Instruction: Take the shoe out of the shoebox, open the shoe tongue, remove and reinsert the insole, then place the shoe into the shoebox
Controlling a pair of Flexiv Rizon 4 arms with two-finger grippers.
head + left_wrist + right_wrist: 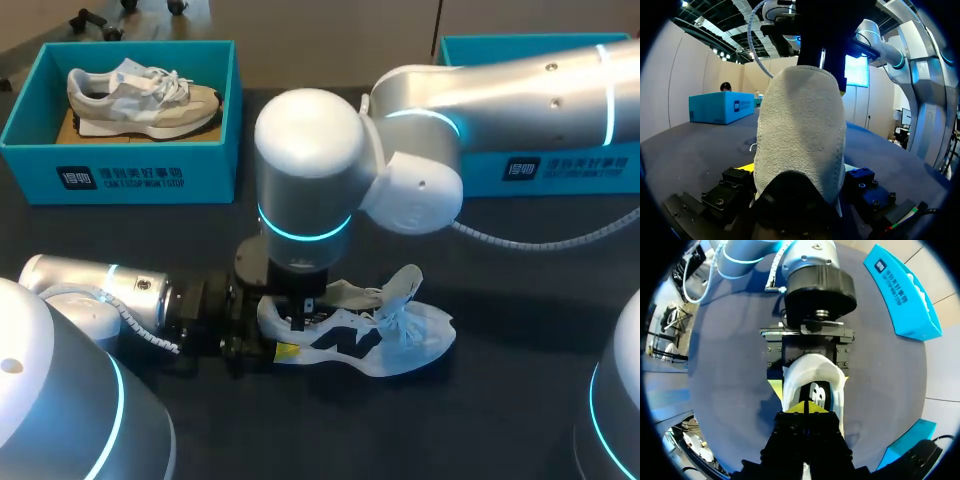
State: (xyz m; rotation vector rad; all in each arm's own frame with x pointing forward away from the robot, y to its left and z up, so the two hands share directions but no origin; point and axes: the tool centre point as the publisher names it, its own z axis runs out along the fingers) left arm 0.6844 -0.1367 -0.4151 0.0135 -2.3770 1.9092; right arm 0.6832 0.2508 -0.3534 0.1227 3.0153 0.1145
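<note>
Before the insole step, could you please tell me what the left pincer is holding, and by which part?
The left pincer holds the white shoe by its heel, a finger on each side.

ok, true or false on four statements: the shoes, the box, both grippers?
1. The white and black sneaker stands upright on the table. True.
2. The shoebox at the head view's left is empty. False: a beige sneaker lies in it.
3. The left gripper holds the white and black sneaker by the toe. False: it is shut on the heel.
4. The right gripper points down at that sneaker's opening. True.
</note>
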